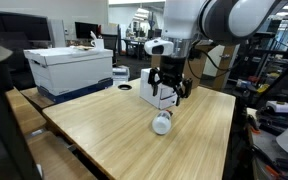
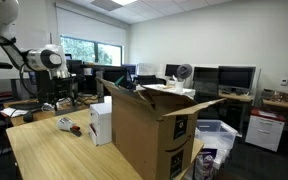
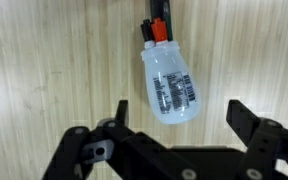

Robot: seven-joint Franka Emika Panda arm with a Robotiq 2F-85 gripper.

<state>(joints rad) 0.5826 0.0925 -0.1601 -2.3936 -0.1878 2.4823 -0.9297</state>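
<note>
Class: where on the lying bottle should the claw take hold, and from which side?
I'd grip the bottle at its wide clear body, from straight above, across its width: it lies flat on the table, its length running between the open claw fingers.

Wrist view overhead, close, exterior views share table [image 1: 104, 130]

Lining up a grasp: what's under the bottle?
Wooden table shows around the bottle, lying on its side; the patch beneath is covered. Dark and orange markers stick out of its open mouth.
</note>
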